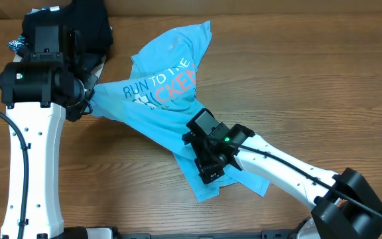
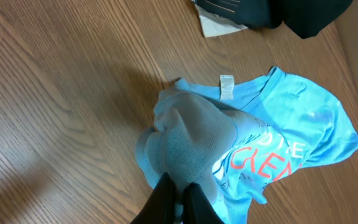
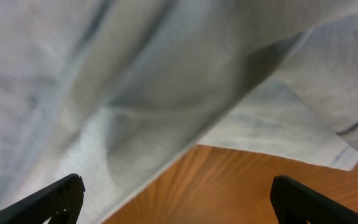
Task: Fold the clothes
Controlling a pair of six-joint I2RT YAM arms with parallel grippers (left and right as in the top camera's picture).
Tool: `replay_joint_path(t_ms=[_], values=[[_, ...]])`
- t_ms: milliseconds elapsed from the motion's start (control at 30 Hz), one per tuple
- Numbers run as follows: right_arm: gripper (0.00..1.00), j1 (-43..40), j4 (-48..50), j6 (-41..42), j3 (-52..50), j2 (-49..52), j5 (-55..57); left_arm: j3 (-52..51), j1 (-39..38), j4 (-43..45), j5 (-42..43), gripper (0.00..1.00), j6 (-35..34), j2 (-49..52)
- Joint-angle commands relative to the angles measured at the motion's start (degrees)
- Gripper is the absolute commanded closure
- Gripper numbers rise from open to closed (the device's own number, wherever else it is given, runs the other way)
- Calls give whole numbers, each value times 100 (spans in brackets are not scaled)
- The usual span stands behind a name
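The clothes, a sky-blue T-shirt [image 1: 168, 116] with white and red lettering facing up, lies crumpled and stretched diagonally across the wooden table. My left gripper [image 1: 89, 99] holds its left edge. In the left wrist view the gripper [image 2: 178, 198] is shut on a bunched fold of the shirt [image 2: 191, 143], with the white neck tag [image 2: 227, 86] just beyond. My right gripper [image 1: 209, 171] hovers over the shirt's lower part. In the right wrist view its fingertips [image 3: 61, 196] stand wide apart, with pale fabric [image 3: 135, 81] close above them and nothing between them.
A pile of black and dark garments [image 1: 85, 26] sits at the back left, just behind the left arm, and shows again as dark garments [image 2: 278, 12] with a white scrap [image 2: 213, 26] beside them. Bare wooden table [image 1: 310, 86] lies right of the shirt.
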Motion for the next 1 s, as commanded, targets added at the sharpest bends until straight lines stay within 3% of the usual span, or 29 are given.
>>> replay_joint_path(t_ms=[0,467,733,967], values=[[0,2,192,466,-46,157,393,155,28,-22,-142,94,-42,-129],[0,7,833,612,-46,863,610,155,28,-160,-151,94,-17,-129],[34,-50,575,562,-46,863,1211,155,28,-179,-208,94,50,-129],[50,-446,345,-85,-42,861,1307,155,28,-236,-367,94,70,-129]])
